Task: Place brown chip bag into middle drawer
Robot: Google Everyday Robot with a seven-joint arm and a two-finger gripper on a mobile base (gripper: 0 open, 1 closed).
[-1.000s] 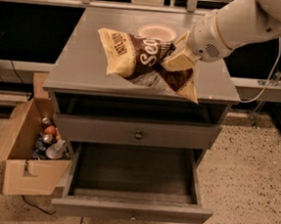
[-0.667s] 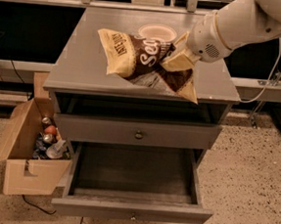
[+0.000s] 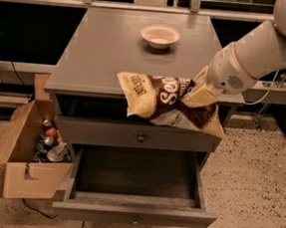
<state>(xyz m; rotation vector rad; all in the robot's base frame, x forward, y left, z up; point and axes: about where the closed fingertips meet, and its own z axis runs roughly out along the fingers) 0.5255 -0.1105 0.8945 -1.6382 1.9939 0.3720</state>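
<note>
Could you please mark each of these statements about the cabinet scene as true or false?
1. The middle drawer is pulled open. True.
2. The brown chip bag lies inside that drawer. False: the gripper holds it in the air at the front edge of the cabinet top, above the drawer.
3. The bowl sits on the cabinet top. True.
4. The cardboard box stands at the picture's right. False: it stands on the floor at the picture's left, beside the cabinet.

One bag (image 3: 156, 99) in jaws, one bowl (image 3: 160, 35)
</note>
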